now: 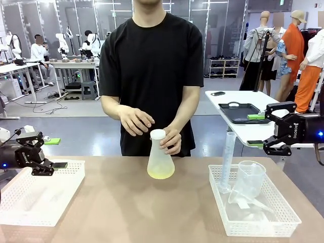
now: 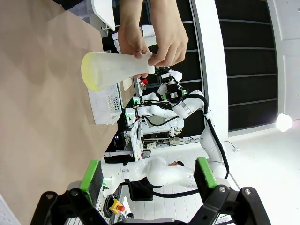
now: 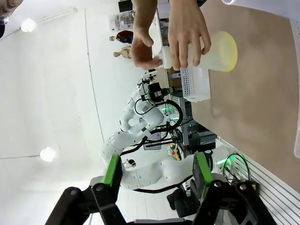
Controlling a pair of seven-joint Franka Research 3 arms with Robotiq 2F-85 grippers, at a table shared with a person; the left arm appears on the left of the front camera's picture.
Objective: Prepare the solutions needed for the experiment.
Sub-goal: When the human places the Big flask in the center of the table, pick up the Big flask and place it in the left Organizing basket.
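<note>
A white frosted conical flask [image 1: 160, 157] stands at the table's far middle, with the pale yellow solutions [image 1: 161, 174] pooled in its base. One of the person's hands [image 1: 172, 140] grips the flask's neck, and the other hand [image 1: 134, 120] hovers beside it. My left gripper [image 1: 54, 153] is open and empty over the left tray's far edge. My right gripper [image 1: 257, 130] is open and empty, raised above the right basket. The left wrist view shows the flask [image 2: 117, 69] far beyond the open fingers [image 2: 91, 176]. In the right wrist view the flask [image 3: 215, 51] is likewise far from the open fingers [image 3: 112, 173].
A shallow white tray [image 1: 40, 195] lies at the left front. A white basket [image 1: 283, 223] at the right front holds a tall graduated cylinder [image 1: 228, 157] and a clear beaker [image 1: 248, 179]. Bare brown tabletop [image 1: 126, 212] spreads between them.
</note>
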